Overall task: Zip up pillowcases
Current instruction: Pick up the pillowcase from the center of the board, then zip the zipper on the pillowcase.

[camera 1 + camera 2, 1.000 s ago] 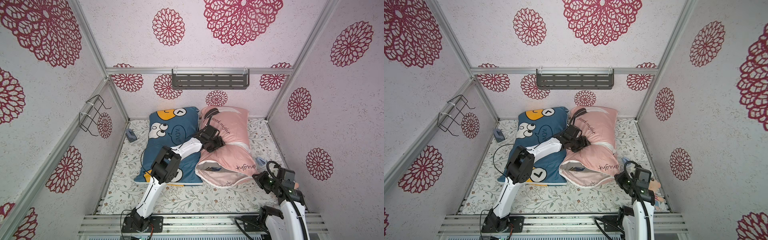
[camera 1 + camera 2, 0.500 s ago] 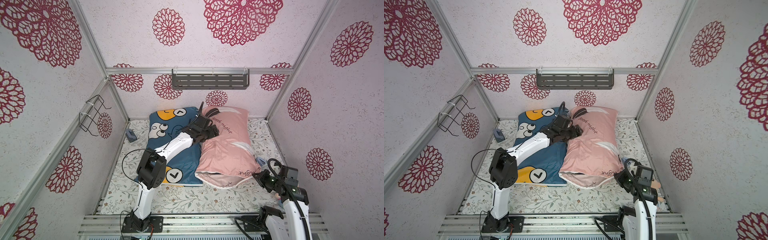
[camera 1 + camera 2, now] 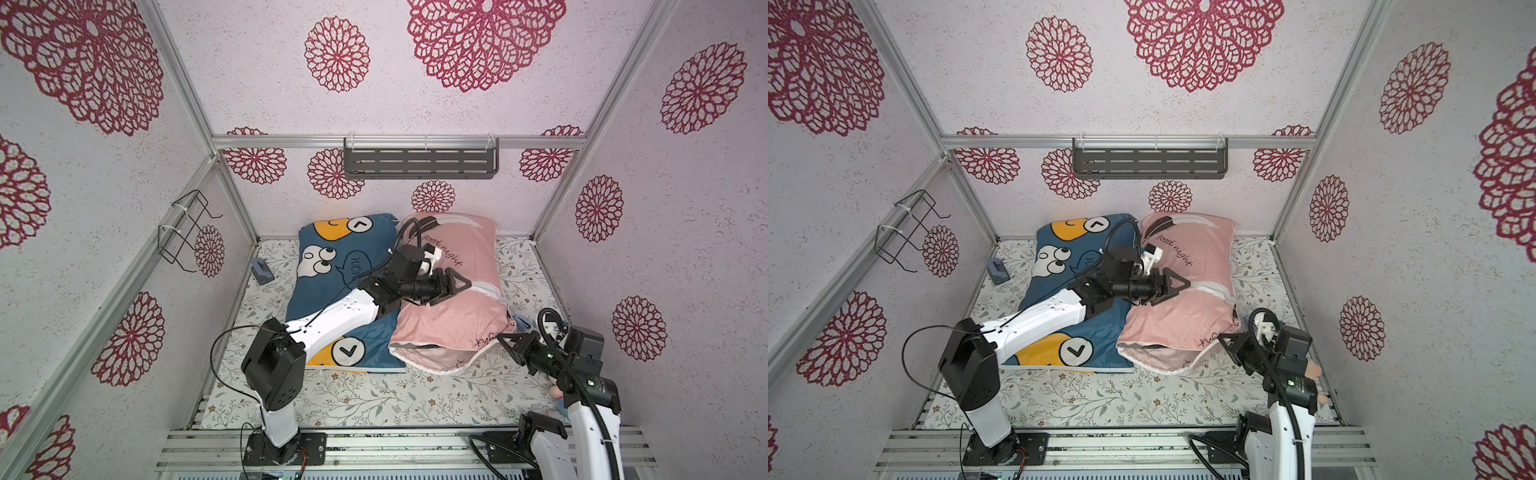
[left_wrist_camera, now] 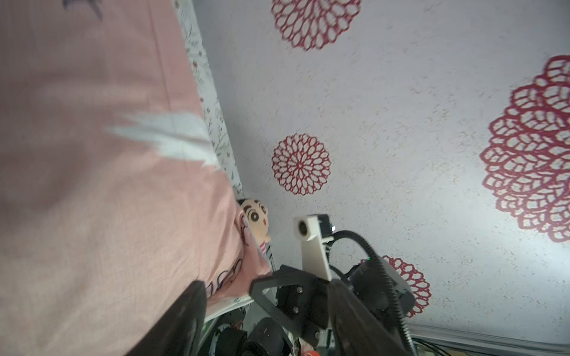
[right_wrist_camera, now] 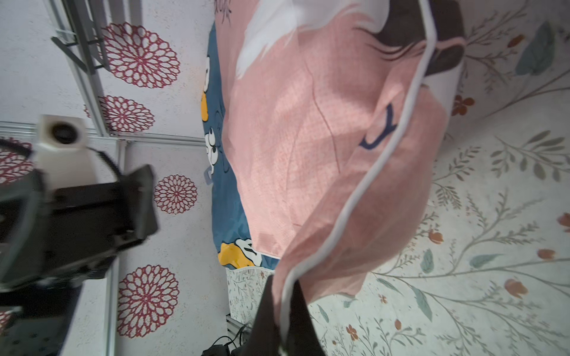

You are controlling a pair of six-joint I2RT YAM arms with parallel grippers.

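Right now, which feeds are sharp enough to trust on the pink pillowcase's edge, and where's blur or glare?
In both top views: sharp, evenly lit, pink pillowcase clear. Left wrist view: pillowcase close up, soft and smeared; bright wash on the wall. Right wrist view: white piping crisp down to the right fingers pinching it; left arm blurred.

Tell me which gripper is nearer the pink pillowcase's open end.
Right. The right gripper pinches the piping at that end's corner; the left gripper is over the middle of the pink pillowcase.
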